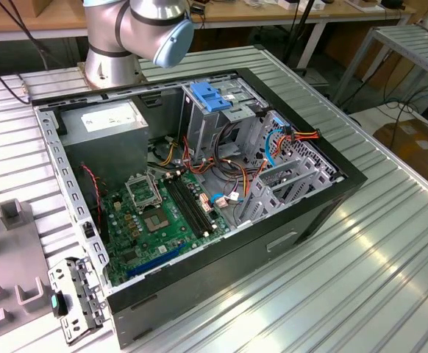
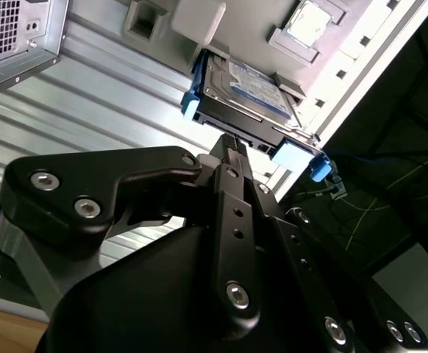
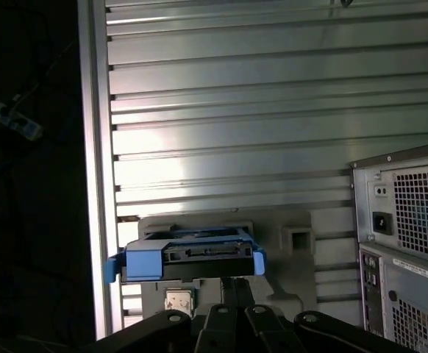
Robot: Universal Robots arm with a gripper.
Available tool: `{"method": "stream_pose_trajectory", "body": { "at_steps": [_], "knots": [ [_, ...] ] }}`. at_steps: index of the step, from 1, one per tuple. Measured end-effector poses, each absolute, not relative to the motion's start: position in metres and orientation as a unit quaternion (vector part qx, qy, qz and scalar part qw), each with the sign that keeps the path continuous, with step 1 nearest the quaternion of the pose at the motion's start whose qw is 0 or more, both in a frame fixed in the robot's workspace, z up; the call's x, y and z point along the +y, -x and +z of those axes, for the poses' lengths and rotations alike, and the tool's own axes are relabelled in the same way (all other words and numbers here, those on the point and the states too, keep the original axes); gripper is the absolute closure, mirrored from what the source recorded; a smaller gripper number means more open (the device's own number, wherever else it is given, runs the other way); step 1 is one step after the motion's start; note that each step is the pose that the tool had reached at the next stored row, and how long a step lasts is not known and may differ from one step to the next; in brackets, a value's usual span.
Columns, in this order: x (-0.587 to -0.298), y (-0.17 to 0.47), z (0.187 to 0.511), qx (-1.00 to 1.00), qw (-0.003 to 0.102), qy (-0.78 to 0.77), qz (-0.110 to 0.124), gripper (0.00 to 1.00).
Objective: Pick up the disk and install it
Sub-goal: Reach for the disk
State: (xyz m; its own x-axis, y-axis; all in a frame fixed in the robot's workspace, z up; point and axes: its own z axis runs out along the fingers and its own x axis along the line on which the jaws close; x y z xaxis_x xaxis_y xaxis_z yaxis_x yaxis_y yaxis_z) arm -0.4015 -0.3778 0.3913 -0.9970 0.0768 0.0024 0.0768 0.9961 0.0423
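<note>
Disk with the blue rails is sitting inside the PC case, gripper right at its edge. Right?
No. The disk is outside the PC case, at the grey fixture on the slatted table; both wrist views show it. The rest holds: blue rails, gripper at its edge.

The flat dark hard disk (image 2: 247,92) has bright blue plastic side rails, and its top label looks blue and white, maybe. The black metal gripper (image 2: 229,147) has silver screws. The silver metal table (image 3: 229,95) is striped with long grooves. The boxy computer case (image 1: 302,220) is black, its flat circuit board (image 1: 126,209) green.
</note>
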Motion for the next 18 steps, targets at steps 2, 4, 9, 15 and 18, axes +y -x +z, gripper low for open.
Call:
{"method": "stream_pose_trajectory", "body": {
  "at_steps": [2, 4, 9, 15, 18],
  "knots": [
    [-0.378, 0.406, 0.391, -0.999, 0.000, 0.038, -0.021, 0.89],
    [-0.377, 0.409, 0.391, -0.999, 0.000, 0.038, -0.021, 0.89],
    [-0.377, 0.419, 0.391, -0.999, 0.000, 0.038, -0.021, 0.89],
    [-0.376, 0.429, 0.391, -0.999, 0.000, 0.038, -0.021, 0.89],
    [-0.376, 0.435, 0.391, -0.999, 0.000, 0.038, -0.021, 0.89]
  ]
}}
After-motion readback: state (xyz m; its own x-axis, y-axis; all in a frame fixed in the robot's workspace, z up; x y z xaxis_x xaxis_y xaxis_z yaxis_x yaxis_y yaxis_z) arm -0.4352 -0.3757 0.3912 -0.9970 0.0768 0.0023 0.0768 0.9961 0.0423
